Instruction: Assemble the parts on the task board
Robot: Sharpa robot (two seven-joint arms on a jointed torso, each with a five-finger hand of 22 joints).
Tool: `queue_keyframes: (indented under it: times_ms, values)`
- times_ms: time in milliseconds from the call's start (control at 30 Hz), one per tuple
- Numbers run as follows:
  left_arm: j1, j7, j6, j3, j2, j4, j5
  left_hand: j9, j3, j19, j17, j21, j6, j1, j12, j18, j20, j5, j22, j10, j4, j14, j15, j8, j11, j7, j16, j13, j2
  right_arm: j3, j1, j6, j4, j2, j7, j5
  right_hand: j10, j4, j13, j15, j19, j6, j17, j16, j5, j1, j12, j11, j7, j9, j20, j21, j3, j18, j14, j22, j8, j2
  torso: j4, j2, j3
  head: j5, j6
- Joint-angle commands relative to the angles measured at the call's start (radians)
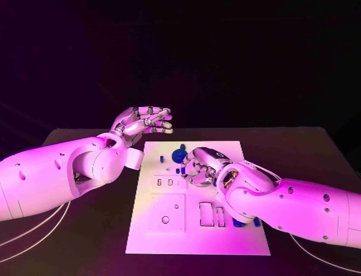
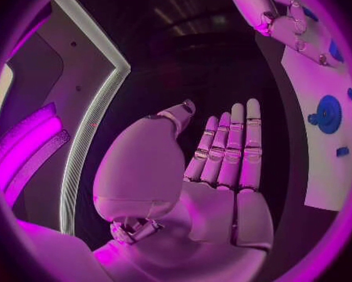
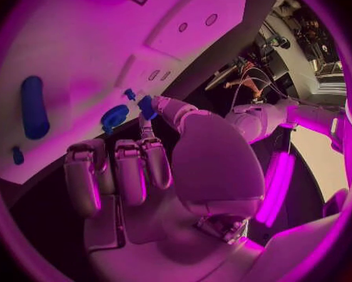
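The robot's left white arm (image 1: 56, 178) comes in from the left side and bends upward at the wrist. Its silver many-fingered left hand (image 1: 144, 122) is raised near the far edge, palm open, and holds nothing; in the left wrist view the fingers (image 2: 231, 147) stand straight, side by side. The right white arm (image 1: 304, 207) reaches in from the right side. Its silver right hand (image 1: 204, 167) is turned down, most fingers (image 3: 129, 172) curled, while the thumb and one finger pinch a small blue piece (image 3: 147, 106).
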Motion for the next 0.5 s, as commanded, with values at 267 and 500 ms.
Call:
queue_keyframes:
  times_ms: [267, 500]
  values:
    - [0.000, -0.002, 0.020, 0.000, 0.004, 0.002, 0.004, 0.002, 0.003, -0.008, 0.001, 0.005, -0.008, -0.006, -0.002, 0.009, 0.000, 0.003, 0.001, -0.009, -0.001, -0.005, 0.001, -0.005, 0.000, 0.040, 0.005, 0.001, 0.003, -0.005, -0.030, 0.012, -0.024, 0.047, -0.028, -0.088, 0.001, -0.006, 0.146, -0.008, 0.096, 0.008, 0.223, -0.003, 0.005, -0.004, -0.004, -0.007, -0.005, 0.009, -0.009, -0.007, 0.003, -0.011, 0.095, 0.255, 0.006, -0.001, 0.0001, 0.001, -0.0001, 0.008, -0.013]
    - [0.001, -0.002, 0.020, 0.000, 0.006, 0.002, 0.004, 0.002, 0.003, -0.008, 0.001, 0.005, -0.008, -0.006, -0.002, 0.009, 0.000, 0.003, 0.001, -0.009, -0.001, -0.005, 0.001, -0.005, 0.000, 0.040, 0.005, 0.001, 0.003, -0.007, -0.041, 0.016, -0.033, 0.070, -0.029, -0.098, 0.001, -0.006, 0.146, -0.008, 0.096, 0.008, 0.223, -0.003, 0.005, -0.004, -0.004, -0.007, -0.005, 0.009, -0.009, -0.007, 0.003, -0.011, 0.095, 0.255, 0.006, -0.001, -0.0016, 0.002, 0.0011, 0.019, -0.013]
